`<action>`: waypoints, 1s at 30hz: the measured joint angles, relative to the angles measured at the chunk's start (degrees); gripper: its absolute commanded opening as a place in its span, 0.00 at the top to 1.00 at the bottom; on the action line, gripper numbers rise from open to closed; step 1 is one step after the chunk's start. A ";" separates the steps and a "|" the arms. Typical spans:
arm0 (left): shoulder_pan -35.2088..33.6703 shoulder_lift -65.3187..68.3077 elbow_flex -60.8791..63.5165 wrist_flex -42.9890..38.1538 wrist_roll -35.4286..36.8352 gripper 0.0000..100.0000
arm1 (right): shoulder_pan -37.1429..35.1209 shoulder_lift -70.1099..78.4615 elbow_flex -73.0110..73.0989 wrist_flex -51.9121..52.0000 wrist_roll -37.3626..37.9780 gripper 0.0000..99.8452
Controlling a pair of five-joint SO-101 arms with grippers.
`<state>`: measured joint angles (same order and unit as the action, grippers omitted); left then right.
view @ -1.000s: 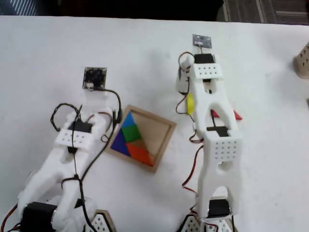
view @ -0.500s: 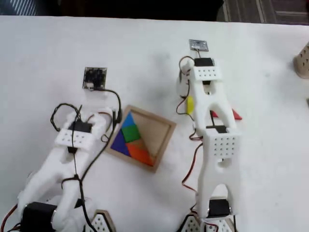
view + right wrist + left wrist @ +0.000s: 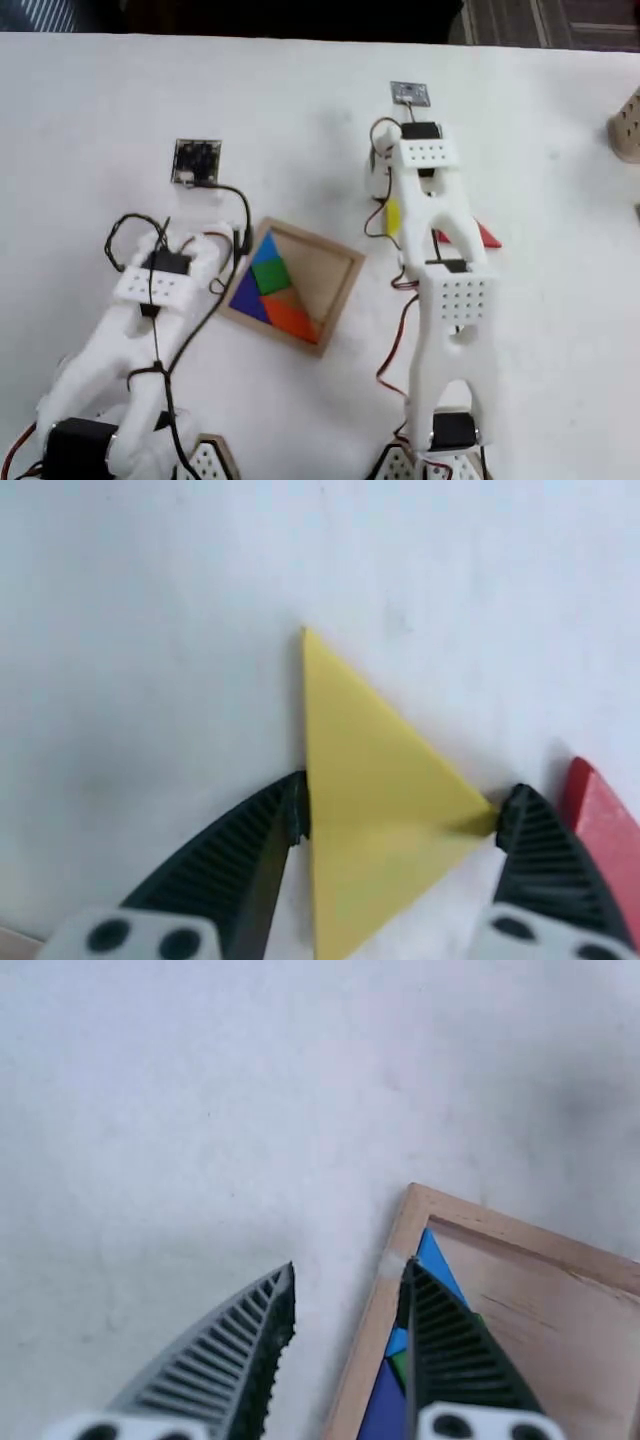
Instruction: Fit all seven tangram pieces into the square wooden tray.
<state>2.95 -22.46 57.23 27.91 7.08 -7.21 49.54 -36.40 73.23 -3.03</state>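
**Right hand** (image 3: 405, 800): straddles the yellow triangle (image 3: 360, 750), which lies flat on the white worktop (image 3: 150, 630). Both fingertips (image 3: 285, 815) seem to press against its edges (one on each side), so it reads as gripped. A red piece (image 3: 600, 820) lies just beside one finger.

**Left hand** (image 3: 349, 1270): spread open. One finger is above the corner rim of the square wooden tray (image 3: 395, 1250) and the other is over bare worktop. Two blue pieces (image 3: 268, 247), a green piece (image 3: 272, 277) and an orange piece (image 3: 290, 318) fill the tray's half nearer this hand.
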 measured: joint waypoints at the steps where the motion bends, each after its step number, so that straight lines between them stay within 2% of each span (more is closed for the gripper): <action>1: 0.00 0.00 0.00 0.00 0.00 0.82 | 0.00 0.53 -0.62 0.00 0.00 0.76; 6: 0.00 0.00 0.00 0.00 0.00 0.82 | 0.18 2.55 -3.96 0.09 0.00 0.86; 30: 0.00 0.00 0.00 0.00 0.00 0.82 | 0.70 3.43 -9.49 7.12 0.97 0.87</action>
<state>2.95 -22.46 57.23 27.91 7.08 -6.51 52.97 -45.89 80.35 -2.07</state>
